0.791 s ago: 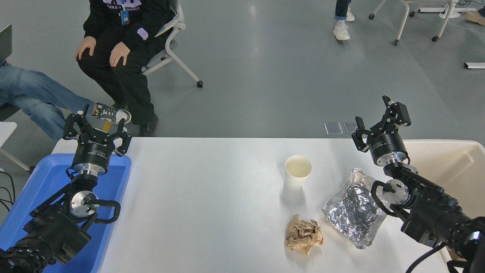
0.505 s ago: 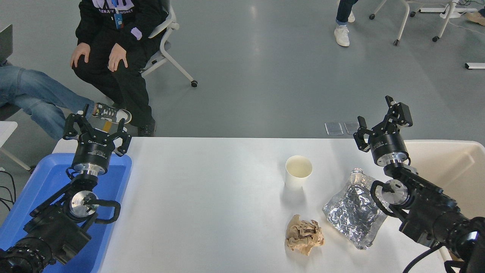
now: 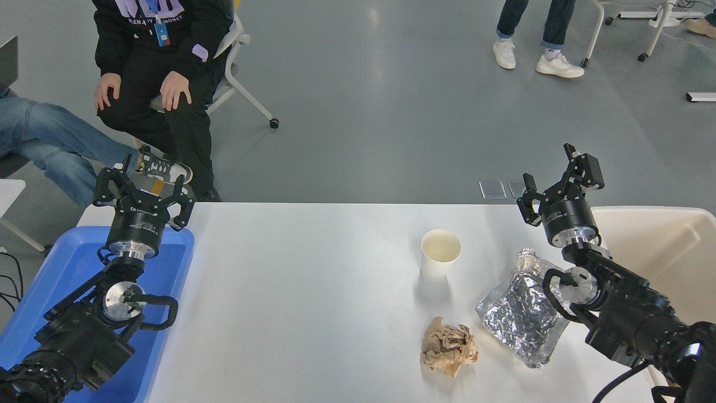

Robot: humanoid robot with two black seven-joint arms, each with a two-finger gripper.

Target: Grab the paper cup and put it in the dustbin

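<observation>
Right gripper (image 3: pixel 554 174) hangs spread wide and empty near the table's far edge, paper cup (image 3: pixel 440 253) upright well to its left, dustbin (image 3: pixel 660 224) at right, and a clumsy reach risks toppling that light cup

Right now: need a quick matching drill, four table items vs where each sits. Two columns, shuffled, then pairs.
Items:
1. paper cup
2. foil pouch
3. brown paper wad
4. dustbin

Places:
A. table's right end
B. nearest the front edge, below the cup
C. upright, mid-table
D. beside the right arm, right of the wad

Pairs: 1-C, 2-D, 3-B, 4-A
</observation>
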